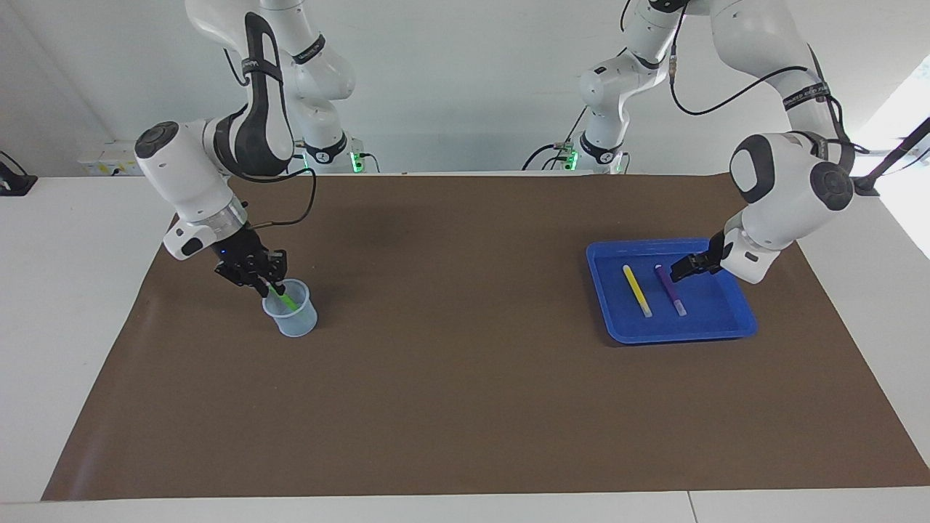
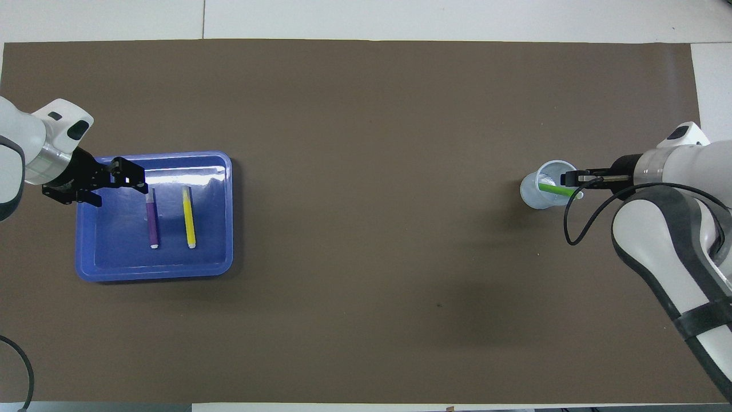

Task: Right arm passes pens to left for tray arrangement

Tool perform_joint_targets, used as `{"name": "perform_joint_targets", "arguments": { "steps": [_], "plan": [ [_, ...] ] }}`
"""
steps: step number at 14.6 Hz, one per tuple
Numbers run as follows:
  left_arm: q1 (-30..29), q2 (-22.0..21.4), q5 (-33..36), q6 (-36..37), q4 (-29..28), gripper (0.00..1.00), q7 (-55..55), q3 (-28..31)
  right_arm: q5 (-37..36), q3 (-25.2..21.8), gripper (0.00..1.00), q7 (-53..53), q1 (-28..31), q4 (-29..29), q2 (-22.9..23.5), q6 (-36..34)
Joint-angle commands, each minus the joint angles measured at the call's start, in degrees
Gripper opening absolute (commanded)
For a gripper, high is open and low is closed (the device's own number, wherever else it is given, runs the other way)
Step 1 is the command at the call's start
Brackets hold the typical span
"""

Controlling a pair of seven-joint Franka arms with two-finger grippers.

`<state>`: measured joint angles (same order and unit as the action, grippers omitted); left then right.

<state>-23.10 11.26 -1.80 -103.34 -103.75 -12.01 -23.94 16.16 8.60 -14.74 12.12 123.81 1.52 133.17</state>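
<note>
The blue tray [image 1: 676, 335] [image 2: 154, 273] lies toward the left arm's end of the table. In it the yellow pen [image 1: 637, 290] [image 2: 188, 217] and the purple pen [image 1: 670, 290] [image 2: 152, 223] lie side by side, apart. My left gripper [image 1: 683, 269] [image 2: 123, 183] hangs open and empty over the tray, close to the purple pen's end farther from the robots. Toward the right arm's end, the green pen [image 1: 285, 299] [image 2: 552, 187] leans in a small pale-blue cup [image 1: 294, 323] [image 2: 534, 197]. My right gripper [image 1: 267, 283] [image 2: 569, 179] is over the cup, opening at that pen's upper end.
A brown mat [image 1: 465, 399] covers most of the white table, and both the tray and the cup stand on it. A black cable loops from the right arm's wrist above the mat, beside the cup.
</note>
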Motion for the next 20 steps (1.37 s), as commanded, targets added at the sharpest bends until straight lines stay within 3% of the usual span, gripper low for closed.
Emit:
{"name": "perform_joint_targets", "arguments": {
  "steps": [1, 5, 10, 13, 17, 20],
  "plan": [
    [0.34, -2.11, -4.06, 5.23, 3.19, 1.0, -7.47, -1.8, 0.19, 0.1, 0.56, -4.58, 0.18, -0.14, -0.56, -1.33],
    [0.34, -7.82, -14.43, 7.8, 3.64, 1.0, -18.55, -2.42, -4.19, 0.1, 0.56, -7.84, 0.27, 0.38, -1.08, -3.35],
    [0.16, -10.12, -28.75, 5.27, 3.3, 1.0, -32.09, -2.16, -6.84, 0.1, 0.56, -8.29, 0.18, 1.0, -1.26, -3.88],
    [0.25, -12.48, -37.38, -5.69, -2.31, 1.0, -40.25, -2.16, -6.84, 0.1, 0.55, -8.29, 0.18, 1.35, -1.43, -3.88],
    [3.49, -15.04, -41.53, -24.86, -10.32, 1.0, -53.96, -2.25, -6.93, 0.18, 0.55, -9.95, -0.17, 2.32, -1.87, -3.79],
    [5.87, -15.04, -41.35, -27.62, -11.03, 1.0, -57.33, -2.25, -6.93, 0.18, 0.54, -9.95, -0.26, 2.41, -1.88, -3.53]
  ]
}}
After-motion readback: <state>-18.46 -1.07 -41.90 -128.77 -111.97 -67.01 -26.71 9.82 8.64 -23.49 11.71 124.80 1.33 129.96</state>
